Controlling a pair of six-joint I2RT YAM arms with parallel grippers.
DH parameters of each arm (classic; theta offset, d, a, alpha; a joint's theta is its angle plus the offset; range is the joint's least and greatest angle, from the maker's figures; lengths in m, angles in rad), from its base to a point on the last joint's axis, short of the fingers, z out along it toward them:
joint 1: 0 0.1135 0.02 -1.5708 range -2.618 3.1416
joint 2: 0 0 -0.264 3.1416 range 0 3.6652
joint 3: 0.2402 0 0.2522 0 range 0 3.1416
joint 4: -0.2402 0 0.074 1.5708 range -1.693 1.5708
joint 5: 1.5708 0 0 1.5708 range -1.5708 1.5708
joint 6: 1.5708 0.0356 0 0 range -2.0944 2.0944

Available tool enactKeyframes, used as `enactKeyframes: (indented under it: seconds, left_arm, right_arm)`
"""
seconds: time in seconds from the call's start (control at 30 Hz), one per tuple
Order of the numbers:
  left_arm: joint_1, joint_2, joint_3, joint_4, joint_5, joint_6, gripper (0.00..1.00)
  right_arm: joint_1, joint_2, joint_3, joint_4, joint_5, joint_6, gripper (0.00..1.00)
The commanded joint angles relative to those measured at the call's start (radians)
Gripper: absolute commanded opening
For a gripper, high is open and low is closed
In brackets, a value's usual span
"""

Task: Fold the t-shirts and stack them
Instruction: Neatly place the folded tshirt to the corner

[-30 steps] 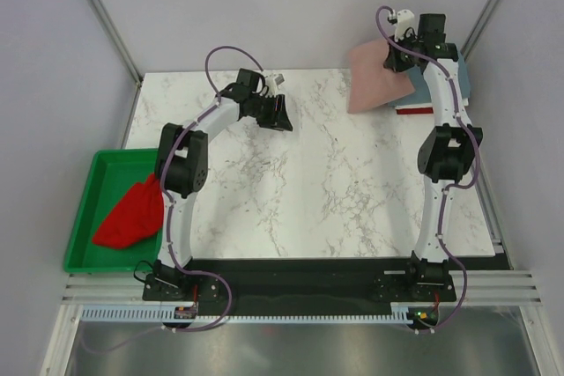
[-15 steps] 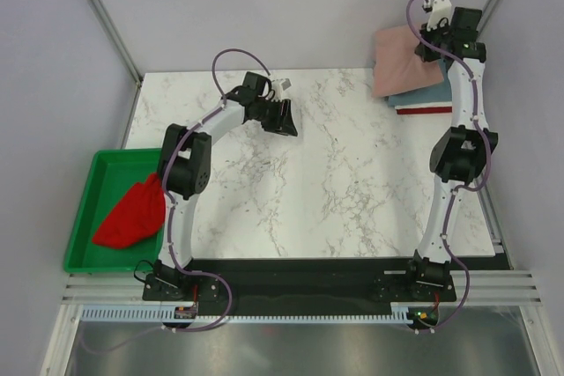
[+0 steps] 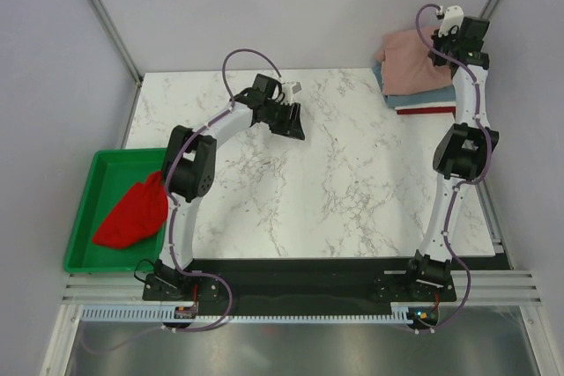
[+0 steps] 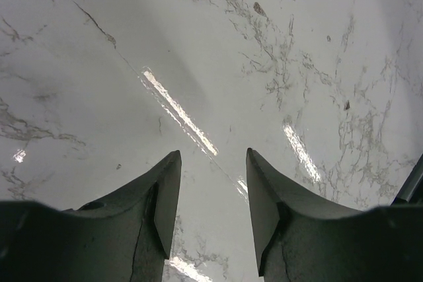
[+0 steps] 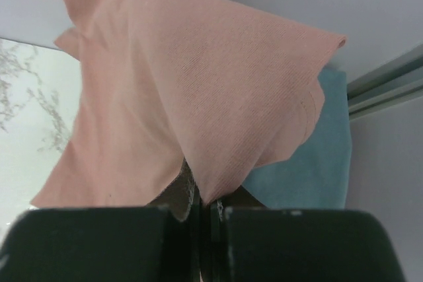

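The pink t-shirt is held up at the far right corner of the table, just over the grey-blue t-shirt, so I think it is going on top of the pile. The right gripper pinches its cloth tight, and that arm reaches far and high. 1 red t-shirt lies crumpled in the green tray, not folded yet. The left gripper is spread apart, holding nothing, low over the table, arm bent forward.

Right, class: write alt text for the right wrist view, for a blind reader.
Shut jaws of the right arm pinch a fold of a dusty-pink cloth t-shirt, which overlaps a grey-blue cloth t-shirt behind it. White marble tabletop shows at left.
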Motion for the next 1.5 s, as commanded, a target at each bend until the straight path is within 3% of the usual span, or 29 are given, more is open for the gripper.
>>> enactKeyframes:
  seconds: [0.0, 0.2, 0.23, 0.3, 0.33, 0.43, 0.57, 0.7, 0.77, 0.83, 0.9, 0.97, 1.1, 1.23, 1.47]
  left_arm:
    - [-0.007, -0.064, -0.001, -0.005, -0.019, 0.055, 0.52]
    - [-0.014, -0.067, -0.008, -0.013, -0.038, 0.068, 0.52]
    - [-0.015, -0.069, -0.007, -0.011, -0.041, 0.070, 0.53]
    - [-0.017, -0.070, -0.005, -0.013, -0.041, 0.070, 0.54]
    - [-0.018, -0.072, -0.005, -0.013, -0.042, 0.070, 0.54]
    - [-0.018, -0.084, -0.004, -0.011, -0.061, 0.072, 0.55]
    - [-0.023, -0.113, 0.008, 0.002, -0.172, 0.108, 0.60]
    - [-0.032, -0.119, 0.080, 0.004, -0.378, 0.237, 0.66]
    - [-0.031, -0.122, 0.100, 0.004, -0.409, 0.268, 0.67]
    - [-0.029, -0.127, 0.110, -0.004, -0.409, 0.317, 0.66]
    - [-0.029, -0.141, 0.105, -0.023, -0.401, 0.343, 0.65]
    - [-0.023, -0.160, 0.091, -0.031, -0.398, 0.334, 0.63]
    - [-0.014, -0.197, 0.024, -0.034, -0.380, 0.322, 0.61]
    - [-0.014, -0.233, -0.030, -0.037, -0.365, 0.325, 0.61]
    - [-0.014, -0.260, -0.082, -0.036, -0.372, 0.326, 0.61]
  right_arm:
    - [-0.008, 0.032, 0.053, 0.090, 0.055, -0.009, 0.00]
    - [-0.010, 0.054, 0.039, 0.148, 0.166, -0.017, 0.03]
    - [-0.010, 0.051, 0.030, 0.189, 0.237, -0.017, 0.24]
    - [-0.010, 0.040, 0.004, 0.261, 0.320, -0.017, 0.54]
    - [-0.010, 0.034, 0.002, 0.283, 0.385, -0.018, 0.98]
    - [-0.007, -0.005, -0.008, 0.335, 0.427, -0.021, 0.98]
    - [0.010, -0.151, -0.155, 0.411, 0.421, -0.021, 0.98]
    - [0.020, -0.276, -0.327, 0.377, 0.194, 0.081, 0.98]
    - [0.026, -0.317, -0.373, 0.340, 0.078, 0.115, 0.98]
    - [0.052, -0.328, -0.418, 0.256, -0.018, 0.083, 0.98]
    - [0.095, -0.330, -0.449, 0.146, -0.058, -0.050, 0.98]
    - [0.137, -0.318, -0.464, 0.083, -0.034, -0.181, 0.97]
    - [0.174, -0.290, -0.496, 0.059, 0.058, -0.285, 0.90]
    - [0.193, -0.230, -0.461, 0.070, 0.118, -0.326, 0.81]
    - [0.224, -0.129, -0.351, 0.063, 0.209, -0.434, 0.77]
